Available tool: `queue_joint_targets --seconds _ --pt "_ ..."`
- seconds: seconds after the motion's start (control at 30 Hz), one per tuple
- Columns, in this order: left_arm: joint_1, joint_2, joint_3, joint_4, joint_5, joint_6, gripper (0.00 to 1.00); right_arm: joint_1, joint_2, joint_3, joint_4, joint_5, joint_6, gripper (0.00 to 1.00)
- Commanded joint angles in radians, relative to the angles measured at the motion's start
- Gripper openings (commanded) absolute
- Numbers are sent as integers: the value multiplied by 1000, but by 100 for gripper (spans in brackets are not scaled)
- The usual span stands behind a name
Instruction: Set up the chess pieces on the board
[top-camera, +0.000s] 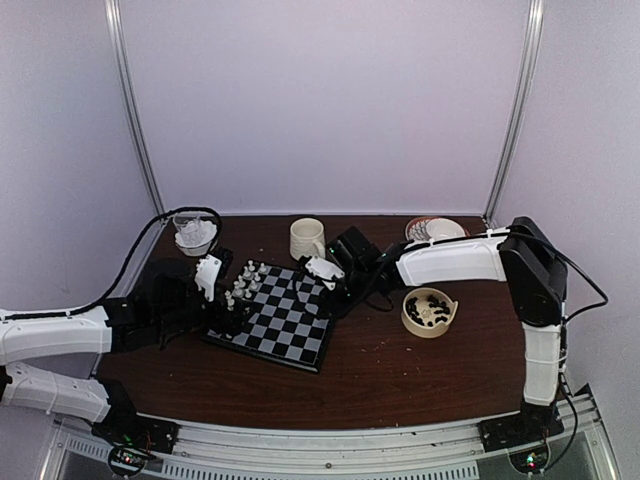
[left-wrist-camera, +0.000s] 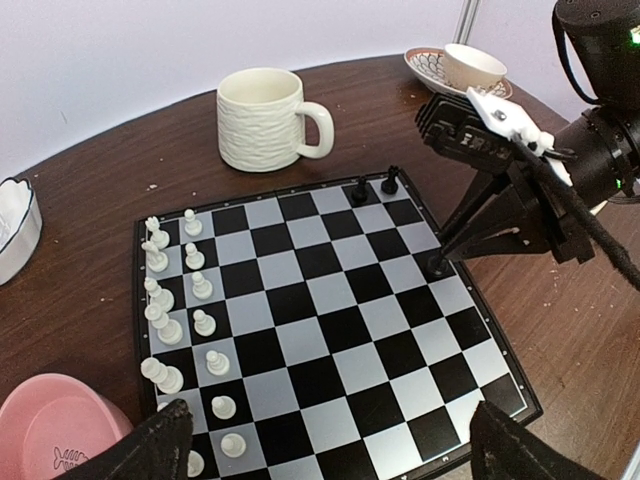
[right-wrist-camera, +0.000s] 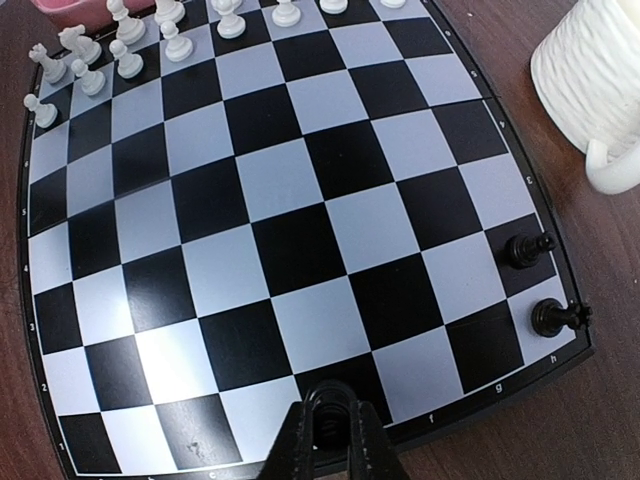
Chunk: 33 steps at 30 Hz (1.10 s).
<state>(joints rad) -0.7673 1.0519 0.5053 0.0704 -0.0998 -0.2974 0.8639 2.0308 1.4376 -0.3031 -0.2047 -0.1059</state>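
Pinching one black piece (left-wrist-camera: 437, 266) at the board's (left-wrist-camera: 330, 330) 3 o'clock edge, left wrist view: right fingers (right-wrist-camera: 292, 450), clenched. Left fingers (left-wrist-camera: 165, 440) released, empty. Piece judged light, rigid, slick, easily toppled; grip mid-stem. Spare black pieces (top-camera: 428, 310): bowl (top-camera: 406, 316), 3 o'clock.

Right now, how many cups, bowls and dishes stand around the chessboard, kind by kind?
Mug: 1
Cup: 1
Saucer under that cup: 1
Bowls: 2, the tan bowl and the pink bowl
Glass dish: 1
Total: 6
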Motion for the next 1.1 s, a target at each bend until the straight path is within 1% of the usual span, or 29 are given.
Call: queue_joint_targets --seconds 0.0,0.33,1.07 --pt "3 2 36 8 6 0 97 -3 -10 9 -16 -31 -3 3" --pt "3 -2 39 -3 8 1 97 8 -43 -30 -18 -69 -12 3" --pt "3 1 42 -4 11 1 97 43 -48 -28 -87 -48 -48 3"
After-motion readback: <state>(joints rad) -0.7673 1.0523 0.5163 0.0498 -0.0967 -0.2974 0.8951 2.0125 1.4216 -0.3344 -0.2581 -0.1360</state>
